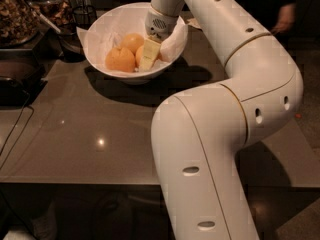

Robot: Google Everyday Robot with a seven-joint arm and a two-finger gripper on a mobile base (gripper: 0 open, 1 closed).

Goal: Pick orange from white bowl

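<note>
**Gripper down in the bowl, at the right-hand orange**

You are at the grasp step. The gripper [148,59] is down inside the white bowl [129,76], close to the orange [139,55] that lies at 3 o'clock among the fruit. Two other oranges [120,59] sit just beside it, at 9 and 12 o'clock, all three touching on the crinkled paper lining [100,39]. You cannot tell from this view whether the gripper is apart or clamped on the fruit, because the tool itself hides that side of the orange.

My judgement is that nothing is lifted yet, as the orange rests low in the bowl. The next move calls for a firm hold first, then a straight rise. The skin looks smooth and round, so it could roll out. The neighbours and the loose paper could drag along, too.

The bowl stands at 11 o'clock on a dark, glossy tabletop [100,134] that shows a ceiling light as a glint. Dark jars [17,14] crowd the 10 o'clock corner, near the bowl. The white arm [225,109] fills the 4 o'clock side, and a thin cable [15,129] trails off at 8 o'clock. The room behind is dim.
</note>
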